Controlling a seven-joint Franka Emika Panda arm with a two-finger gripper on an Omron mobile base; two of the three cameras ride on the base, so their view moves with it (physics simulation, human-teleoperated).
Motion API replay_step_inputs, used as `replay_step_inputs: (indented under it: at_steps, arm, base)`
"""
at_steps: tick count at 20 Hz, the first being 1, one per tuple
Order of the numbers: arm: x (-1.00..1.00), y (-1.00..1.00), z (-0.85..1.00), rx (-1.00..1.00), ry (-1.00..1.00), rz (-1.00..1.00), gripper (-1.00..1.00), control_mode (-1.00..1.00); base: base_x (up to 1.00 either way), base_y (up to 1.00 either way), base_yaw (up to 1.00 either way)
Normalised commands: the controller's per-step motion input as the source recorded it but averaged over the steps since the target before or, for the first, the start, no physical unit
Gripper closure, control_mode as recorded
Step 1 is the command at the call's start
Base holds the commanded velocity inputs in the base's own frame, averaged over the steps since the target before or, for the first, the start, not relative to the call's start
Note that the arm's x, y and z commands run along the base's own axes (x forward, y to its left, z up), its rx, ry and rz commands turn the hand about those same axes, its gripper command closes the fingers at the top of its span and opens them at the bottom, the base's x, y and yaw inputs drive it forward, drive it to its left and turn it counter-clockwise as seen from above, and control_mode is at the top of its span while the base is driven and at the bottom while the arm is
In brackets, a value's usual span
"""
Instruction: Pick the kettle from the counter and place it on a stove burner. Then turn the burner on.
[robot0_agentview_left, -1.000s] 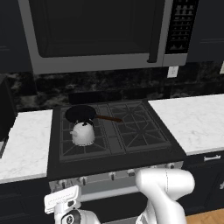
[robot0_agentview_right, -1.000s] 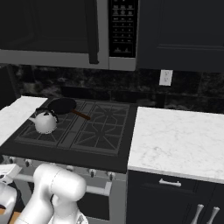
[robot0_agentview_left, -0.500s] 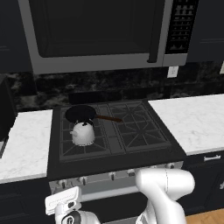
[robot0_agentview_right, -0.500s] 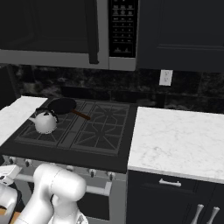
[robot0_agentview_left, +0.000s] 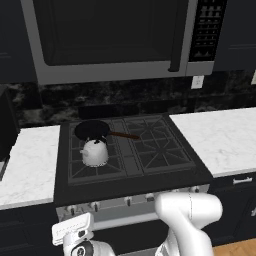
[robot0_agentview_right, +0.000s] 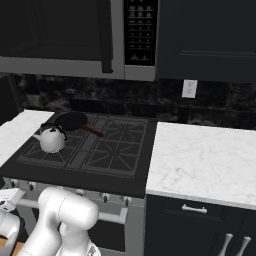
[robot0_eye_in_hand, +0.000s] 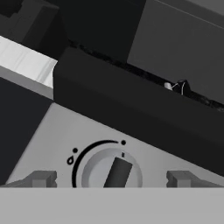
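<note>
The pale silver-grey kettle (robot0_agentview_left: 95, 152) (robot0_agentview_right: 51, 140) stands upright on the front-left stove burner (robot0_agentview_left: 82, 170) (robot0_agentview_right: 37, 154) of the black cooktop. The narrow marble counter (robot0_agentview_left: 27, 160) (robot0_agentview_right: 12, 131) lies left of the stove. My hand (robot0_agentview_left: 74, 232) hangs low in front of the stove's control panel, below its left end. In the hand view my gripper (robot0_eye_in_hand: 111, 179) is open. Its two dark fingertips (robot0_eye_in_hand: 41, 179) stand either side of a round grey knob (robot0_eye_in_hand: 114, 171) with a dark bar handle, apart from it.
A black frying pan (robot0_agentview_left: 92, 130) (robot0_agentview_right: 71, 120) sits on the back-left grate, just behind the kettle, with its handle pointing right. A wider marble slab (robot0_agentview_left: 220, 137) (robot0_agentview_right: 205, 160) lies right of the stove. A microwave (robot0_agentview_left: 110, 37) hangs above the cooktop. My white arm (robot0_agentview_left: 187, 220) stands before the oven front.
</note>
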Motion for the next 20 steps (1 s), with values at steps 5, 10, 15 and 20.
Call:
replay_step_inputs:
  at_steps: [5, 10, 15, 20]
  arm:
    - [0.0, 0.0, 0.0, 0.0, 0.0, 0.0, -1.0, -1.0]
    - [0.0, 0.0, 0.0, 0.0, 0.0, 0.0, 1.0, -1.0]
    - [0.0, 0.0, 0.0, 0.0, 0.0, 0.0, 1.0, -1.0]
    - [0.0, 0.0, 0.0, 0.0, 0.0, 0.0, 1.0, -1.0]
  base:
    - [0.0, 0.0, 0.0]
    - [0.0, 0.0, 0.0]
    - [0.0, 0.0, 0.0]
    - [0.0, 0.0, 0.0]
